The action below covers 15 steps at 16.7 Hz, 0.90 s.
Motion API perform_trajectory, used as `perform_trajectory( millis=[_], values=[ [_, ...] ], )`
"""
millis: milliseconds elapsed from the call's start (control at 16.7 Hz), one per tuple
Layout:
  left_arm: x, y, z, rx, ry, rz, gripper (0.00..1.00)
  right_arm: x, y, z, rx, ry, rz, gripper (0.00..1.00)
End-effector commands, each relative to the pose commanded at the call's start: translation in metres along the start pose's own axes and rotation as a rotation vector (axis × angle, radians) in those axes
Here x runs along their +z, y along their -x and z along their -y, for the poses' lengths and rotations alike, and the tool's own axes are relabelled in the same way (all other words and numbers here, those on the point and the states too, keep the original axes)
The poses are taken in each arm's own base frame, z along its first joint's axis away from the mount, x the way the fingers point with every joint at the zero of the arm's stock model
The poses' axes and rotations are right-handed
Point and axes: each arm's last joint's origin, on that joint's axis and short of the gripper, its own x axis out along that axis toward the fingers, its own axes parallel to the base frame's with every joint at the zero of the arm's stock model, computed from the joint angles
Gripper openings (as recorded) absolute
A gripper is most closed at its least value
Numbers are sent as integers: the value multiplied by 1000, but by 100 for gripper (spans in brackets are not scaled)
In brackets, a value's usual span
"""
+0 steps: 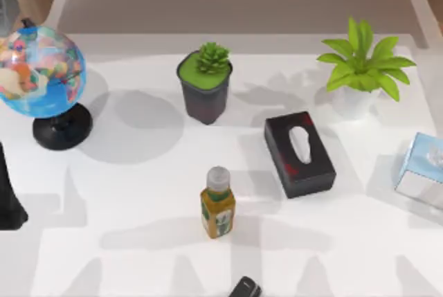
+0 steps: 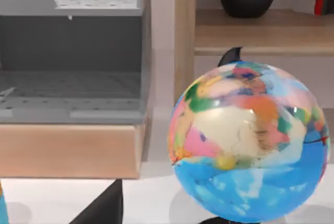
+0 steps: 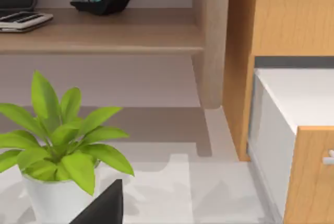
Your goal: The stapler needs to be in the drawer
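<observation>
Nowhere near done: stapler (image 1: 245, 288) lying at the tabletop's (image 1: 138, 241) near edge, just below the bottle (image 1: 217, 203), untouched. Finger spread on either arm impossible to tell. Still at the reaching stage; next, a descent onto the stapler for a grasp.

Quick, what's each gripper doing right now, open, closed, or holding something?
Left gripper: at the table's left edge near the globe; open or closed cannot be told.
Right gripper: near the leafy plant; cannot be told.
</observation>
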Motion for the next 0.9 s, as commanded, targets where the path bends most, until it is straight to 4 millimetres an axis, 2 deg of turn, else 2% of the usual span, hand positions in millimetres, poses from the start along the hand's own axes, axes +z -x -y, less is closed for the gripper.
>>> perform_trajectory(
  millis=[240,540,720,900],
  values=[
    [0,0,0,0,0,0,100,5,0,-2,20,-28,-22,100],
    [0,0,0,0,0,0,100,38,-10,-21,148,-247,-243,100],
    [0,0,0,0,0,0,100,59,-29,-47,201,-427,-513,100],
    [0,0,0,0,0,0,100,71,-52,-87,187,-551,-822,100]
  ],
)
